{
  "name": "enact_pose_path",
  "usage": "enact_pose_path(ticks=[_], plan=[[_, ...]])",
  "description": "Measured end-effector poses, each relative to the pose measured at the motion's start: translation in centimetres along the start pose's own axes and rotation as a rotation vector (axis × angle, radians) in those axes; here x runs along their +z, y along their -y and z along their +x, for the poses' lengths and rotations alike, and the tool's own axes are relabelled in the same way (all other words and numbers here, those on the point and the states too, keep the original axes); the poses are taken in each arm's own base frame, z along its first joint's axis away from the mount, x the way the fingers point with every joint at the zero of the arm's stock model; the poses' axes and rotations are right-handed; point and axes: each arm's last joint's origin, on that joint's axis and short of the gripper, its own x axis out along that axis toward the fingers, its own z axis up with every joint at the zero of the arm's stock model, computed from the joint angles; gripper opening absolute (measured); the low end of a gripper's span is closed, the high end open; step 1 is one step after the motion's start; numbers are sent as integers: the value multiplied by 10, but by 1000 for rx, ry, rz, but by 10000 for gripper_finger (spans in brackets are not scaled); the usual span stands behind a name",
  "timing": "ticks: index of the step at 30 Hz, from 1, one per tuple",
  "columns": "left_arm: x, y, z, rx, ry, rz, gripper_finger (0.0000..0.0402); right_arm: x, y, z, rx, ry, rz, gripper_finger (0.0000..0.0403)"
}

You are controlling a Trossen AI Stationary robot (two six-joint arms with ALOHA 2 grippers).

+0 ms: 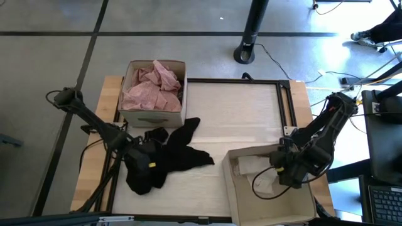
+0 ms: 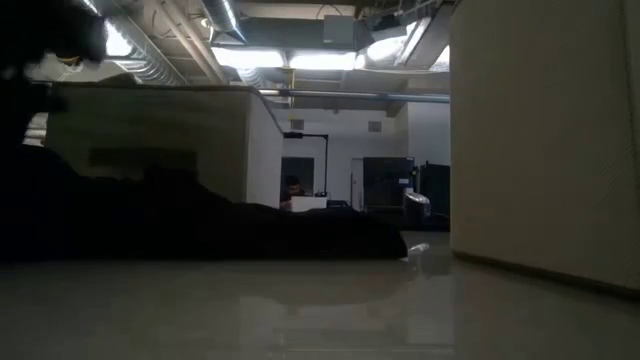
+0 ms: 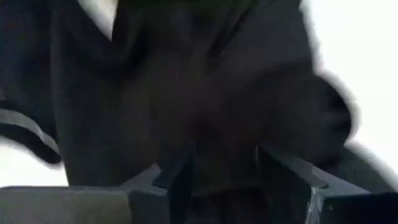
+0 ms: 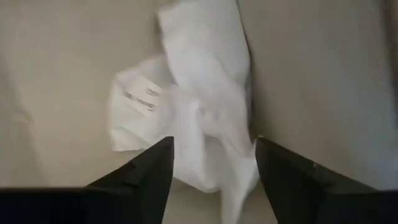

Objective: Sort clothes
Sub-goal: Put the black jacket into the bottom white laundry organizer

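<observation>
Black garment (image 1: 160, 157) under left gripper (image 1: 139, 154)

Colour rundown: the heap in the tan cardboard box (image 1: 152, 116) at about 11 o'clock is a pale pink garment (image 1: 154, 88), slightly mottled. The black garment (image 1: 164, 157) sprawled at 8 o'clock on the pale wood-grain table (image 1: 232, 119) is plain black, with a thin white stripe (image 3: 25, 121) near one edge. Second tan box (image 1: 270, 201) at 5 o'clock holds a white cloth (image 4: 199, 112) with a small printed label (image 4: 142, 99). Both arms are dark.
</observation>
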Motion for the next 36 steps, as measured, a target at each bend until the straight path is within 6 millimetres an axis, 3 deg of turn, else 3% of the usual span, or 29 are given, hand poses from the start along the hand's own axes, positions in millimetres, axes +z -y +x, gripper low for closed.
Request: enact_pose_path(ticks=[4, 7, 12, 17, 22, 28, 36], plan=[[15, 8, -30, -53, 173, 60, 159, 11, -2, -27, 55, 95, 10, 236], [19, 9, -41, -58, 252, 92, 159, 20, -3, -45, 59, 232, -31, 238], [18, 6, -43, -24, 261, 102, 159, 36, -7, -64, -11, 515, -182, 239], [14, 2, -41, 19, 220, 56, 159, 70, -15, -64, -135, 722, -358, 239], [2, -4, -40, 37, 56, -17, 159, 124, -21, -46, -177, 807, -540, 239], [-20, -4, -41, 77, -73, -104, 159, 191, -5, -8, -101, 877, -637, 239], [-49, 0, -2, -61, -133, -134, 159, 259, 28, 66, 7, 923, -612, 239]])
